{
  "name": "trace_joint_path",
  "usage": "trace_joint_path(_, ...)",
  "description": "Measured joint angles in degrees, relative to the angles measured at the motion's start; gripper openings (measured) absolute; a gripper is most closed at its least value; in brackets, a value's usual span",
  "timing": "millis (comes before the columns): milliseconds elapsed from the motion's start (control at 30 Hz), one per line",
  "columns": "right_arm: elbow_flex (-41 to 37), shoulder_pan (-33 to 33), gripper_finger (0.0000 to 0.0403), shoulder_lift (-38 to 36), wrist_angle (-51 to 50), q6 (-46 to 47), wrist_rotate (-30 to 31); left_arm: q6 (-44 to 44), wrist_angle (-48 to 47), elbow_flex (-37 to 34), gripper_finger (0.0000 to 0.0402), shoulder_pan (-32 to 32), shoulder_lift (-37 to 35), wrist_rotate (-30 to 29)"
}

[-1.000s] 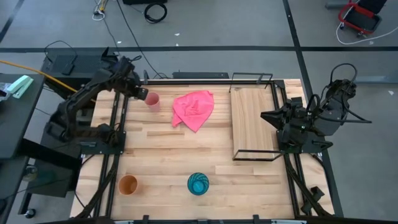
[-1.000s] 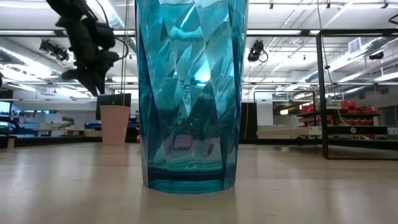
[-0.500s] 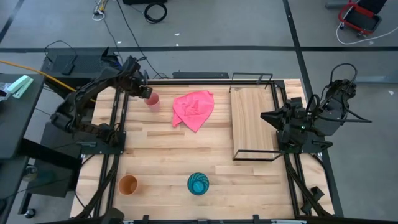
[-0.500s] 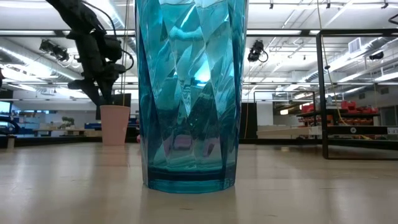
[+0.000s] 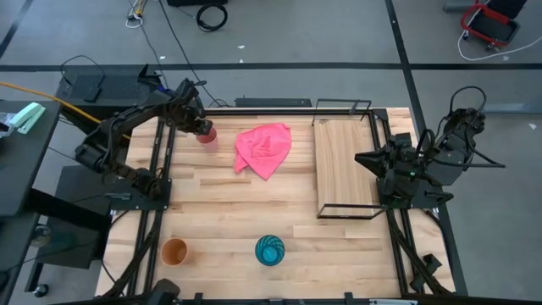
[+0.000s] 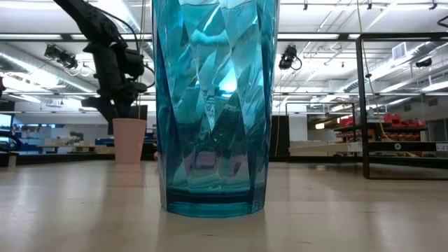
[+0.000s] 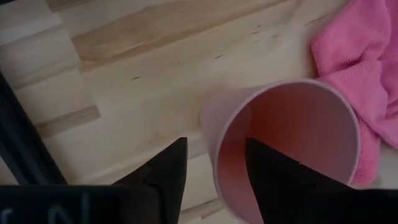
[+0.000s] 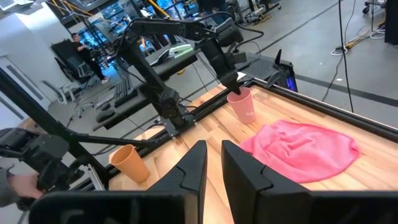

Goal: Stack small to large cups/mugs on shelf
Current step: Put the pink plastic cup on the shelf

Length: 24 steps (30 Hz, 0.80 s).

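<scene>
Left wrist view puts your left tool (image 7: 211,171) right at the small pink cup (image 7: 283,146): the fingers are spread, one outside the wall and one over the mouth, so the rim sits between them with nothing gripped yet. That straddle looks like a set-up for a rim pinch, which suits a light, thin-walled cup standing upright.

On the high view, taking the counter's (image 5: 220,220) middle as the clock centre, the left tool (image 5: 199,125) and pink cup (image 5: 207,135) sit at about 10 o'clock, near the far left corner. Just beside the cup, toward 12 o'clock, lies the pink cloth (image 5: 264,148); you will want to lift clear of it, since its edge lies close to the cup.

Farther out, the orange cup (image 5: 174,251) stands at about 7 o'clock and the teal-blue cup (image 5: 270,250) at 6 o'clock, both upright along the near edge and well apart. The shelf (image 5: 345,165) runs at 3 o'clock, bare of cups, so stacking has not begun.

Your right tool (image 5: 366,158) waits at the shelf's right edge, its fingers nearly together with a narrow gap and holding nothing.
</scene>
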Motion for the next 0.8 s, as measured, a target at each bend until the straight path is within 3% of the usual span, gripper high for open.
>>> trace_joint_path(233, 0.0, 0.0, 0.0057, 0.1, -0.2, 0.0, 0.0, -3.2, 1.0, 0.0, 0.0118, 0.0, 0.2, -1.1)
trace_joint_path(533, 0.0, 0.0, 0.0057, 0.1, -0.2, -0.5, 0.0, -3.6, 3.1, 0.0, 0.0014, -0.4, 0.2, -1.5)
trace_joint_path(800, 0.0, 0.0, 0.0057, 0.1, -0.9, -0.6, 0.0, -4.3, 2.5, 1.1, 0.0011, -2.4, 0.2, -1.6)
